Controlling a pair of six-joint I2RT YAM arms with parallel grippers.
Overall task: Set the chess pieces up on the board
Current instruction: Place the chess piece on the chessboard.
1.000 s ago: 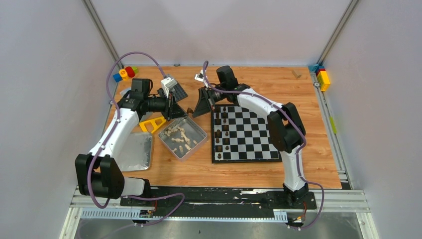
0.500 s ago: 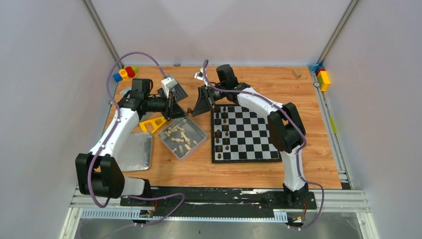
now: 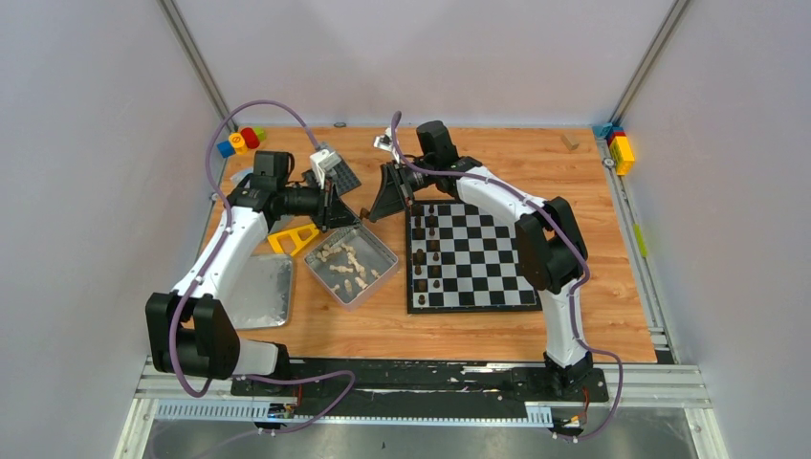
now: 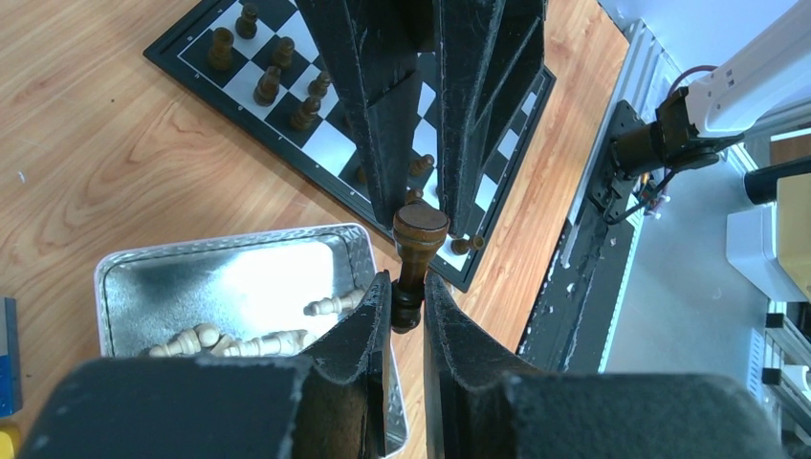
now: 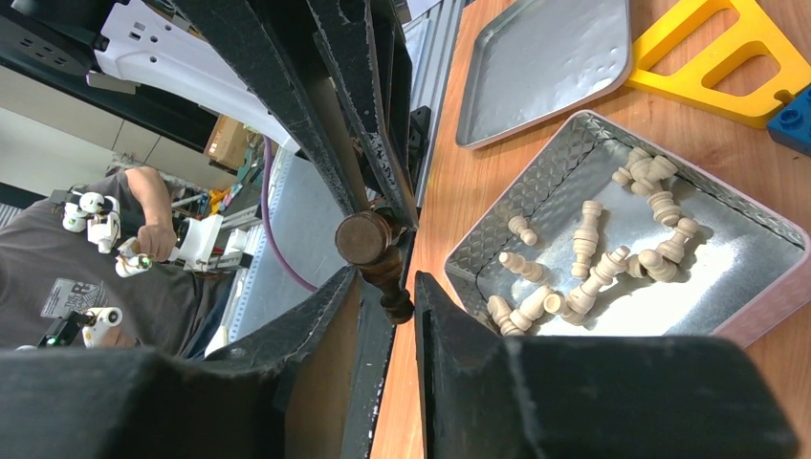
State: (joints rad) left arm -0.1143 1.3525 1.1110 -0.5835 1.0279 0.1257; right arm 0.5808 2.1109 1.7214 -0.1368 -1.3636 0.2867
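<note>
Hanging over the bench [image 3: 383, 330] between tin [image 5: 521, 182] and board [image 3: 473, 306]: one dark piece [image 4: 413, 258], with two hands at it. The left hand [image 4: 405, 287] is clamped on its narrow end. The right hand [image 5: 385, 287] has its jaws astride the same piece; grip not discernible. On the board, roughly a dozen dark pieces [image 4: 268, 86] stand in two files at its left edge. In the tin lie about a dozen cream pieces [image 5: 585, 239]. One tray [image 5: 545, 67] sits beside the tin.
</note>
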